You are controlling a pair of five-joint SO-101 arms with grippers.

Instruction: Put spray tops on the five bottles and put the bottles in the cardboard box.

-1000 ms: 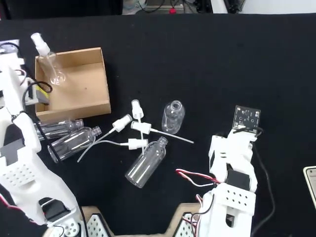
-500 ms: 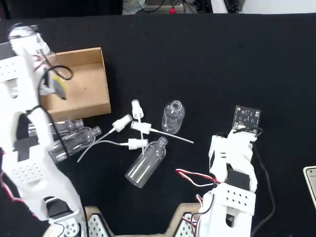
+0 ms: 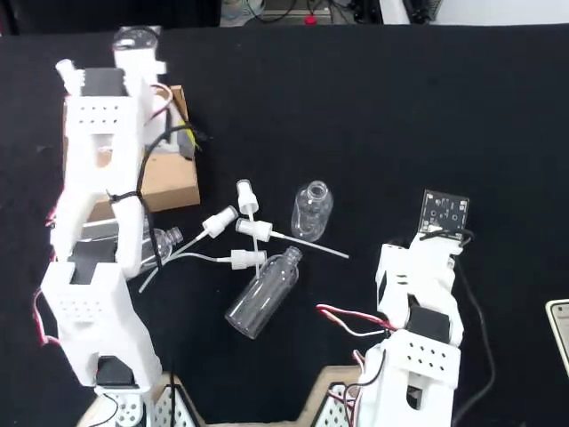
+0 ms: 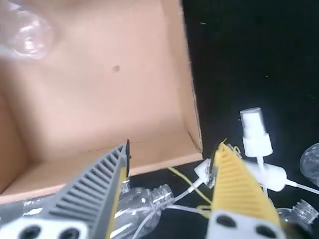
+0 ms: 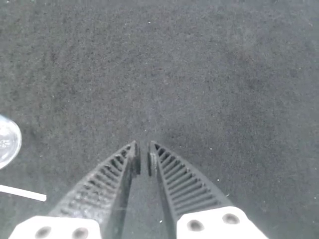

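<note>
Where the black tabletop (image 3: 400, 107) nears its left edge, the white left arm (image 3: 98, 169) stretches over a brown cardboard box (image 3: 169, 182) and covers most of it from above. The left wrist view looks straight into the box. There a clear plastic bottle (image 4: 27, 37), blurred, lies on the cardboard floor toward one corner. The left jaws, one grey and one yellow, are spread wide and empty, framing the box's near right corner.

From above, a white spray head (image 3: 65, 71) pokes out at the box's far left corner. Whether it sits on that bottle cannot be told. Just outside the box's near wall lies an uncapped clear bottle (image 3: 164, 238), mostly under the arm.

Toward the middle of the tabletop, four loose white spray tops (image 3: 256, 229) with thin tubes lie clustered, some crossing. A short uncapped bottle (image 3: 311, 209) rests just right of them. A longer uncapped bottle (image 3: 264, 294) lies on their near side.

The white right arm (image 3: 418, 311) sits by the near edge, right of centre. In the right wrist view, the right jaws are pressed together, holding nothing, above bare black tabletop.
</note>
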